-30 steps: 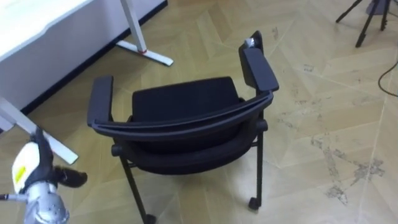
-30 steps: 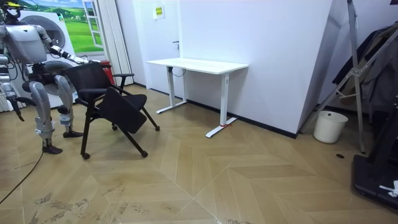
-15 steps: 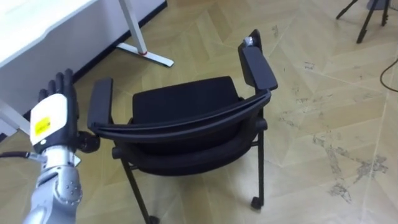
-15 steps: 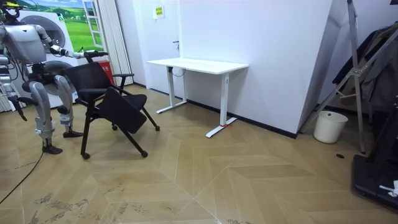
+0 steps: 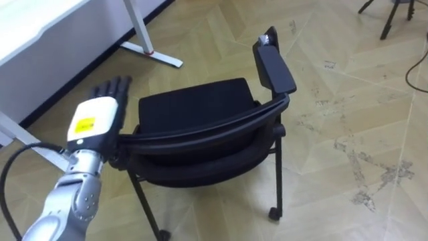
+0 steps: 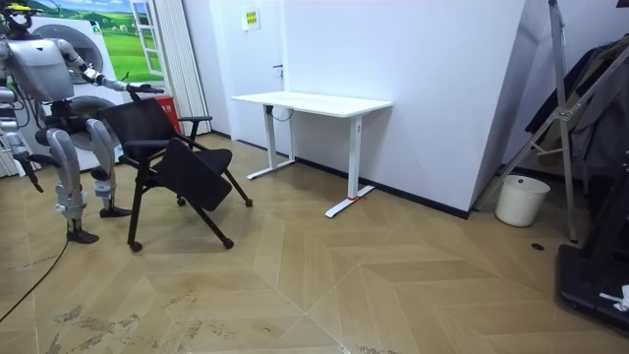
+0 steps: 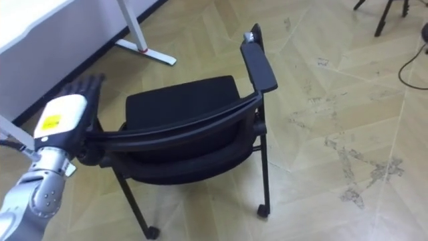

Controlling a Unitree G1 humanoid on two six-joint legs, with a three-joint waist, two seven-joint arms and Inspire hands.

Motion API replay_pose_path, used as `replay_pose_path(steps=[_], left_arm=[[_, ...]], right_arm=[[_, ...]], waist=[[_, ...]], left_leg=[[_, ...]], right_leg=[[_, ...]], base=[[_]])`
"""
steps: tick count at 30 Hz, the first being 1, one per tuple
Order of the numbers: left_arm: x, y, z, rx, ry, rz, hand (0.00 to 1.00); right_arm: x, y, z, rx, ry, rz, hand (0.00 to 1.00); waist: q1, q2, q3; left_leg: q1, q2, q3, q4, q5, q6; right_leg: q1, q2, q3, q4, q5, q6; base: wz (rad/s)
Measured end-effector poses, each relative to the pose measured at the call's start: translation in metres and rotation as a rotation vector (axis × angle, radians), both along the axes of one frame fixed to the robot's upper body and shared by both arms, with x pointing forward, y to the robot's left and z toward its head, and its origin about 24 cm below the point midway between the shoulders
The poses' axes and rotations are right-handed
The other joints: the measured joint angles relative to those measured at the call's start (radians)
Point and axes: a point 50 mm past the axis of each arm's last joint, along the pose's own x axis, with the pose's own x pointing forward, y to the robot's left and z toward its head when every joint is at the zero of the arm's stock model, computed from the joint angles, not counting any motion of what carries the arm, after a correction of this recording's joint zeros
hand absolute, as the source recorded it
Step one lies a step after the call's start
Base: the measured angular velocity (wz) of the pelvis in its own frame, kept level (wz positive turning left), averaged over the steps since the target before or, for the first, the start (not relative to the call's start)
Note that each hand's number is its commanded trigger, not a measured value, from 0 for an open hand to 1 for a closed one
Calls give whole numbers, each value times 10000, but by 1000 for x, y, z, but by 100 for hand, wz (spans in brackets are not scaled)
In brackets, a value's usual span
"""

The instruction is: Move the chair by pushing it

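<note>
Approach step: left robot hand hovers at the chair's left armrest, fingers straight and apart, holding nothing; contact unclear. Chair stands on the floor near the white bench. Next, probably, flat palm on the backrest rail, then a steady push.

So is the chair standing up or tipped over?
Standing up. The chair has its legs on the floor and its seat facing up; the open left hand is at its armrest.

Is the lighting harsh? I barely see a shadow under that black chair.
Room view: soft, even light; the chair casts just a faint shadow on the floor. Left eye view: no glare on the floor, and the pale left hand stands out against the chair.
</note>
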Motion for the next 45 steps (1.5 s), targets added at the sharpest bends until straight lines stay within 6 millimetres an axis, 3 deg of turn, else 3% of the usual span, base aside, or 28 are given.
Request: replay_pose_path(steps=[15, 22, 26, 32, 40, 45], left_arm=[[1, -1, 8, 289, 473, -516, 0], [0, -4, 2, 186, 1196, -625, 0], [-4, -1, -22, -111, 2028, -93, 0], [0, 5, -39, -311, 2657, 429, 0], [3, 11, -50, -559, 3042, 1097, 0], [1, 13, -54, -577, 3086, 1278, 0]], right_arm=[[5, -5, 2, -185, -272, 130, 0], [3, -5, 2, -207, -262, -41, 0], [1, -6, 2, -410, -149, -146, 0], [0, -7, 3, -462, -60, -158, 0], [-2, -8, 2, -490, 394, -95, 0], [-3, -9, 3, -760, 474, -76, 0]], waist=[[-195, 147, 125], [-340, 67, 178], [-395, 121, 134], [-403, 90, 53], [-390, -189, -114], [-404, -253, -151]], left_leg=[[-28, -3, -15, 14, 1, 0], [-36, -9, -27, -1, 1, 0], [11, -10, -27, 1, 1, 0], [381, -10, 111, -47, 1, 0], [692, -10, 473, -38, 1, 1], [875, -10, 573, -50, 1, 0]], right_leg=[[-12, -3, -6, -31, -1, 1], [-6, -2, -1, -104, 0, 0], [-12, 11, 122, -100, 1, -2], [234, 11, 166, -99, -1, 1], [374, 17, 558, -85, -18, 23], [454, 30, 678, -73, 9, 33]], base=[[0], [0], [-8], [-4], [-12], [-8]])
